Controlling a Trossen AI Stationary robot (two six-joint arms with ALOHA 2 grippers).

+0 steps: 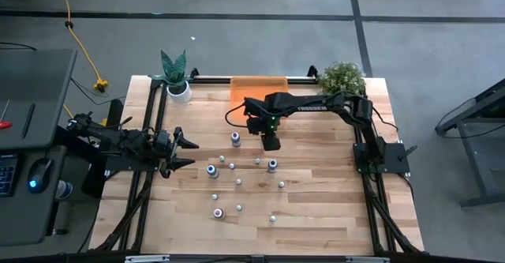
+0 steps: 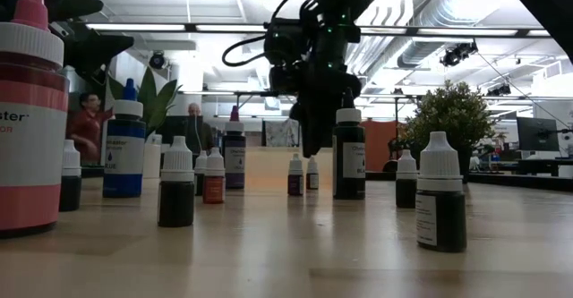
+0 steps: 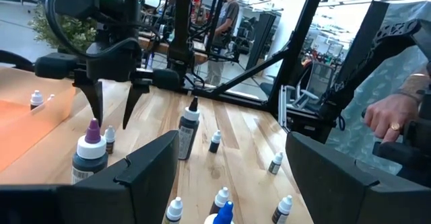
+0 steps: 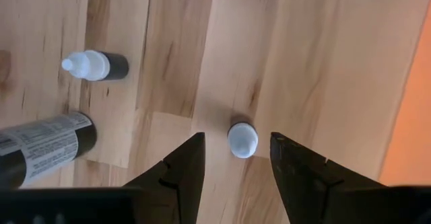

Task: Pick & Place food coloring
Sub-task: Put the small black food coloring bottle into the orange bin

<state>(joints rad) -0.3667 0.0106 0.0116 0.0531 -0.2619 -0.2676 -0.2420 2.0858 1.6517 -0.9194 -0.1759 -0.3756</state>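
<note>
Camera layout: overhead, counter-level, two wrist views.
Overhead and level views share the pale wooden plank counter (image 1: 316,208) and its small dropper bottles (image 2: 440,204).

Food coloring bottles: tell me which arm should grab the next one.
Right. The right gripper hangs open directly above a small white-capped bottle, its cap between the fingers. The left gripper waits open at the table's left edge, with no bottle between its fingers.
</note>
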